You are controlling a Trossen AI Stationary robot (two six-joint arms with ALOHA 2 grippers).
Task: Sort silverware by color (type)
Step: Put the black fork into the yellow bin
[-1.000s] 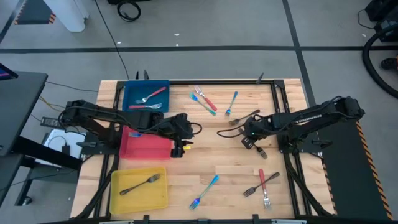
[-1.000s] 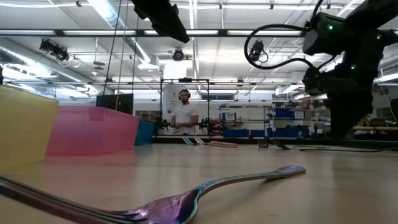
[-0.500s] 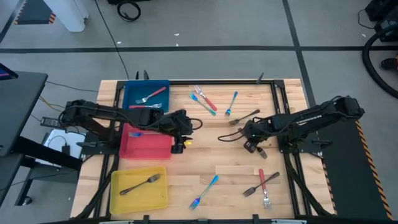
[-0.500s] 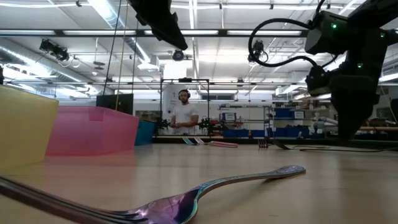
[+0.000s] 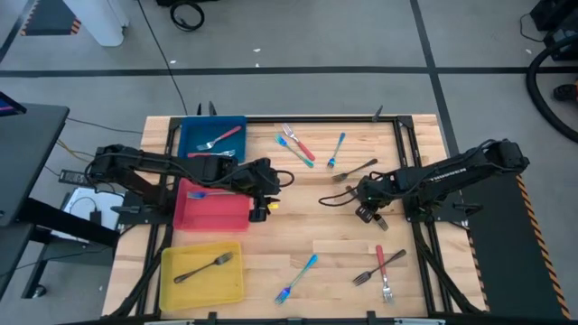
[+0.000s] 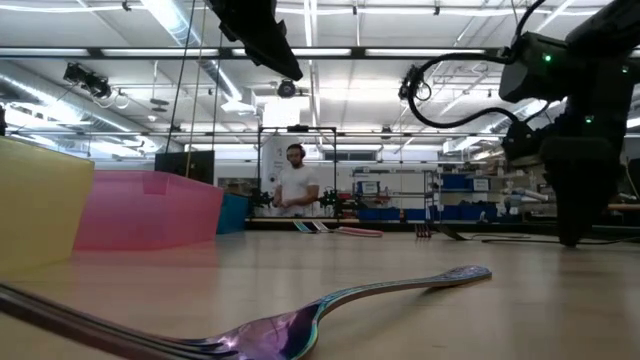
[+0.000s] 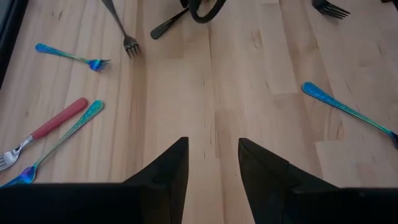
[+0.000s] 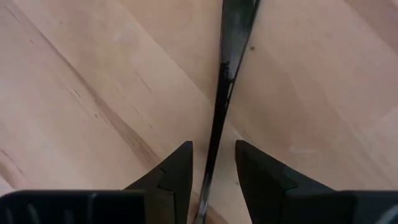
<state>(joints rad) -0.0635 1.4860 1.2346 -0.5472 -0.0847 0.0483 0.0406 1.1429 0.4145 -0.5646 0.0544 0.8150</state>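
My right gripper (image 8: 213,163) stands open, pointing steeply down at the table right of centre (image 5: 366,209). A dark grey utensil's handle (image 8: 224,81) lies flat on the wood and runs between its two fingers; whether they touch it I cannot tell. My left gripper (image 7: 213,155) hangs open and empty above the table's middle (image 5: 269,200), beside the red tray (image 5: 217,215). Loose silverware lies on the wood: red and blue forks (image 5: 296,146), a blue fork (image 5: 336,150) and a dark fork (image 5: 355,170) at the far side.
The blue tray (image 5: 194,131), the red tray and the yellow tray (image 5: 181,284) line the left edge, each with a utensil or two inside. A blue fork (image 5: 296,278) and red and dark forks (image 5: 381,266) lie near the front edge. A person (image 6: 297,190) stands far behind the table.
My right gripper has come down a little toward the table over the dark utensil and has tipped slightly. The silverware on the table has stayed where it was.
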